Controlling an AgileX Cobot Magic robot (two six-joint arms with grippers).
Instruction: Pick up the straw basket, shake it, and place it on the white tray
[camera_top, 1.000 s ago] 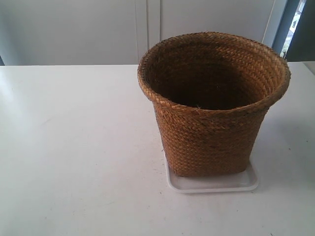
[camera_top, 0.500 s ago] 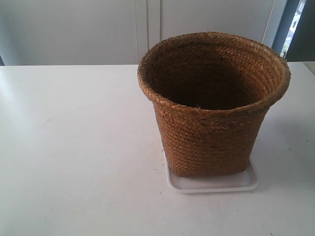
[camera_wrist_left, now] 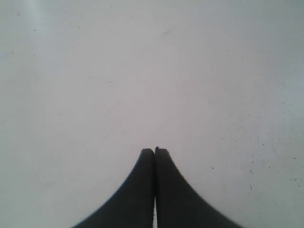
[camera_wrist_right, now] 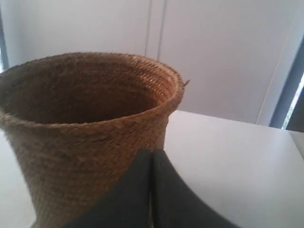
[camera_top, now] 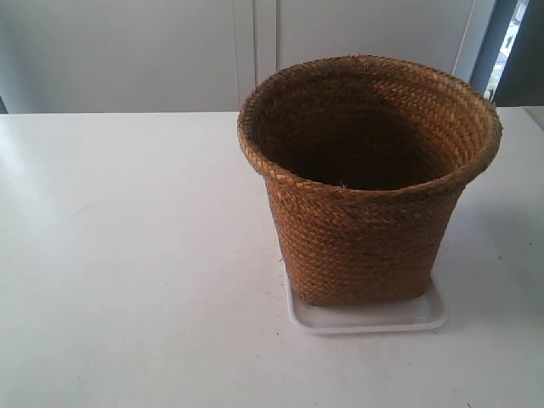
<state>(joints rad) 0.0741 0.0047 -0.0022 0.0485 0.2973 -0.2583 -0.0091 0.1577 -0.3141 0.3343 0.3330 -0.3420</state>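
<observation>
The brown straw basket stands upright with its base on the white tray, right of the table's middle in the exterior view. Neither arm shows in that view. In the right wrist view the straw basket fills the frame's left half, and my right gripper is shut with nothing between its black fingers, close beside the basket's wall but apart from it. My left gripper is shut too, empty, hanging over bare white tabletop with no task object in its view.
The white table carries the tray and basket. A pale wall with vertical panel seams runs behind it, and a dark frame edge shows at the exterior view's far right.
</observation>
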